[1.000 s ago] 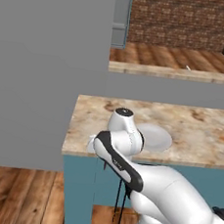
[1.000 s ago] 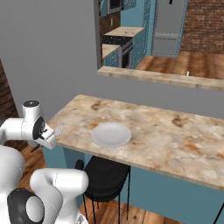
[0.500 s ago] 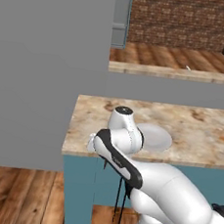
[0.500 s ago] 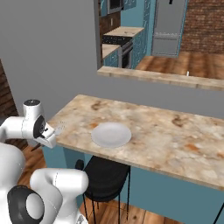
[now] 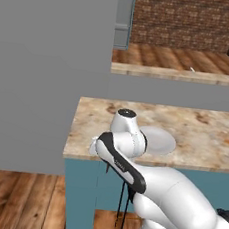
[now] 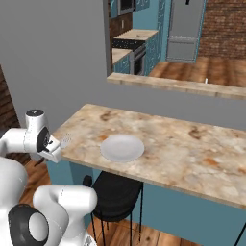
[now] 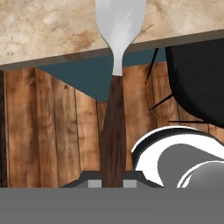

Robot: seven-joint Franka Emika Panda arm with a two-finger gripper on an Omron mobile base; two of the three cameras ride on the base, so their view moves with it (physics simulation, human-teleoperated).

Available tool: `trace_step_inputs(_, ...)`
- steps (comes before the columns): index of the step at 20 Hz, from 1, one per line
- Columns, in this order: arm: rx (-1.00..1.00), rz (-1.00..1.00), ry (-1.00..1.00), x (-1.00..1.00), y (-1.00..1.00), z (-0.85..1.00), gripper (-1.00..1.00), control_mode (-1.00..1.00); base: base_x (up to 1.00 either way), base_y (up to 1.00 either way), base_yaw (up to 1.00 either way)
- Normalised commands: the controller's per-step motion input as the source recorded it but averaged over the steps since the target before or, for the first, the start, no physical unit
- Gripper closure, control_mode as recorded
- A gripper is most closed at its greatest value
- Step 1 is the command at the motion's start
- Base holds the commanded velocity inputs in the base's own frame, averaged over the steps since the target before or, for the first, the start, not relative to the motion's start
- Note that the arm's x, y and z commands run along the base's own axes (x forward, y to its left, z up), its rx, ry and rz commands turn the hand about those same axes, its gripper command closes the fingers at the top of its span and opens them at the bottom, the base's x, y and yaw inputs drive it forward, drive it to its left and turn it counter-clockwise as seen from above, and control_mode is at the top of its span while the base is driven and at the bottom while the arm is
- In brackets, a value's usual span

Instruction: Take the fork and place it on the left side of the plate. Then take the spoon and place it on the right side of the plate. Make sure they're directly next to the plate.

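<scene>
Tool (image 7: pixel 113 183) clamped tight on the fork (image 7: pixel 114 127), dark brown handle pinched partway along between the two finger tips, silver head pointing away from the hand. Hand view: fork head over the marbled top of the bench (image 7: pixel 52 30), handle stretching back past the bench's edge above the wooden floor (image 7: pixel 57 140). Tines cut off by the top of that view. Black stool (image 7: pixel 197 83) tucked under the bench, off to the handle's right in that view. Right base view: tool (image 6: pixel 58 144) poised just off the near left corner of the bench (image 6: pixel 192 149), fork's pale head (image 6: pixel 65 140) poking out over that corner, raised, not lying flat. Plate (image 6: pixel 122 147) sitting flat on the bench near its front edge, well to the right of the fork, apart from it. Left base view: plate (image 5: pixel 160 141) partly hidden behind the arm's wrist, tool (image 5: pixel 94 145) at the bench's front edge, left of the plate. Blue cabinet front (image 5: pixel 80 188) below the bench top. Spoon not made out in any of these views.
</scene>
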Motion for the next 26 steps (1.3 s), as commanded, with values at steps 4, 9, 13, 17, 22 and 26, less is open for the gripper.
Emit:
trace_step_inputs(4, 0.0, 0.0, 0.0, 0.0, 0.0, 0.0, 1.0, -1.0, 0.0, 0.0, 0.0)
trace_step_inputs(9, 0.0, 0.0, 0.0, 0.0, 0.0, 0.0, 1.0, -1.0, 0.0, 0.0, 0.0)
trace_step_inputs(13, -0.02, 0.0, 0.0, 0.17, 0.0, -0.03, 1.0, -1.0, 0.0, 0.0, 0.0)
trace_step_inputs(17, 0.0, 0.0, 0.02, 0.56, -0.22, 0.01, 1.0, -1.0, 0.0, 0.0, 0.0)
trace_step_inputs(22, 0.0, 0.0, 0.04, 0.47, -0.45, 0.01, 1.0, -1.0, 0.0, 0.0, 0.0)
trace_step_inputs(26, 0.0, 0.0, 0.06, 0.44, -0.24, 0.0, 1.0, -1.0, 0.0, 0.0, 0.0)
